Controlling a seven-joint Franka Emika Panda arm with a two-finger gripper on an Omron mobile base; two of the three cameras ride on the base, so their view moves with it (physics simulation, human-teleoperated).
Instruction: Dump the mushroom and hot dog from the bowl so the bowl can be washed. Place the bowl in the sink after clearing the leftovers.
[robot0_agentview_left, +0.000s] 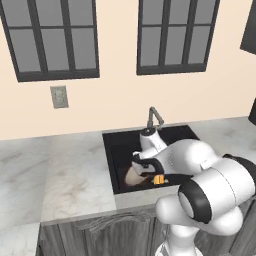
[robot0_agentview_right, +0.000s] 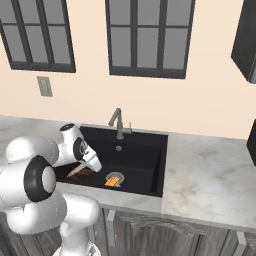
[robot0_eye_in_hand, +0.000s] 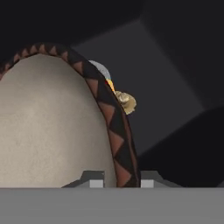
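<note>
My gripper (robot0_eye_in_hand: 119, 183) is shut on the dark brown zigzag rim of the bowl (robot0_eye_in_hand: 48, 127), down inside the black sink (robot0_agentview_left: 118, 146). The bowl is tipped steeply, with its tan inside (robot0_agentview_left: 132, 176) showing bare. In the right base view a sliver of the bowl (robot0_agentview_right: 75, 172) shows under my hand at the basin's left end. Past the rim, a small orange-and-tan piece (robot0_eye_in_hand: 124, 100) lies by the silver drain (robot0_agentview_right: 116, 176); it shows as an orange piece (robot0_agentview_right: 111, 182) on the drain. I cannot tell which of it is hot dog and which mushroom.
A grey gooseneck faucet (robot0_agentview_left: 155, 117) stands at the back of the sink. Marble counter (robot0_agentview_left: 75, 175) runs on both sides of the basin, wider on the right (robot0_agentview_right: 210, 175). Windows and a wall outlet (robot0_agentview_left: 59, 97) are behind. A dark cabinet (robot0_agentview_right: 247, 40) hangs at the upper right.
</note>
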